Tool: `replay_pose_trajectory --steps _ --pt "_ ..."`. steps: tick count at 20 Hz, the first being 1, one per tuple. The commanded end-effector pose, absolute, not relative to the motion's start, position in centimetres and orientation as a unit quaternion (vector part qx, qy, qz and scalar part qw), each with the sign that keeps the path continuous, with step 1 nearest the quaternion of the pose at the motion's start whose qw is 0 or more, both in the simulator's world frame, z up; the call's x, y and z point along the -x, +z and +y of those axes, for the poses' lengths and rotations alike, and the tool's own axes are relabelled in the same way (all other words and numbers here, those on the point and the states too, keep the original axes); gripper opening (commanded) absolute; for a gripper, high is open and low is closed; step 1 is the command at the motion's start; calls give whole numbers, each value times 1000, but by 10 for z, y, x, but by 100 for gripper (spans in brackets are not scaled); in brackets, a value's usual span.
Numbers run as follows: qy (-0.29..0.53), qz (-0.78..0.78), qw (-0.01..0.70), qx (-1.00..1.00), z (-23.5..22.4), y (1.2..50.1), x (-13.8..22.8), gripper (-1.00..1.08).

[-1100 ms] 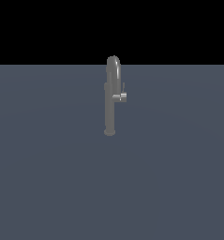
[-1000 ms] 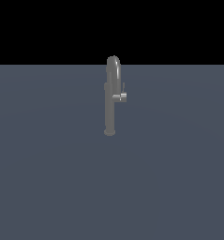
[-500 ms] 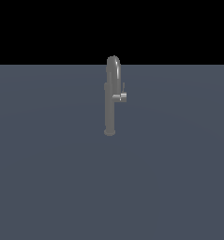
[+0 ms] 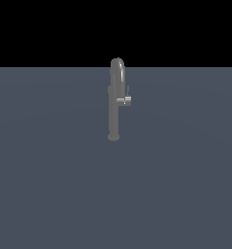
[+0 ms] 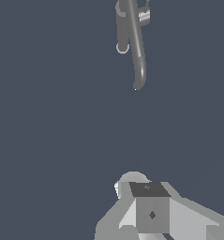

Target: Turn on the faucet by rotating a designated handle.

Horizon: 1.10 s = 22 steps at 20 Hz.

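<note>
Nothing has shifted: your gripper [image 5: 148,206], opening unreadable and holding nothing, sits well short of the faucet [image 4: 115,99] and handle [image 4: 125,100] ahead.

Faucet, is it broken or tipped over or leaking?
Nothing stands out. The faucet stands upright on the floor, its handle sticks out sideways, and no water shows. The gripper is well away from it.

I see a plain grey metallic faucet [image 4: 114,104] and matching grey handle [image 4: 126,100] on a uniform slate-blue worktop [image 4: 54,185], black backdrop behind; my gripper [image 5: 148,213] shows pale grey.
</note>
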<state>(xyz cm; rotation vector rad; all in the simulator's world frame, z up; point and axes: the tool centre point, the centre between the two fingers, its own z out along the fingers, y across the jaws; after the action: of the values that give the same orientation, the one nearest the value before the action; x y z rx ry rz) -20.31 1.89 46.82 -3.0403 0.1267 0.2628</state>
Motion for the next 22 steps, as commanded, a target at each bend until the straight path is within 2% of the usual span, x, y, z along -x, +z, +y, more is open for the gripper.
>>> replay_pose_trajectory --steps 1,22 --pt "103 58 59 991 20 467 189 -100" --pt "253 199 200 926 13 433 71 -100"
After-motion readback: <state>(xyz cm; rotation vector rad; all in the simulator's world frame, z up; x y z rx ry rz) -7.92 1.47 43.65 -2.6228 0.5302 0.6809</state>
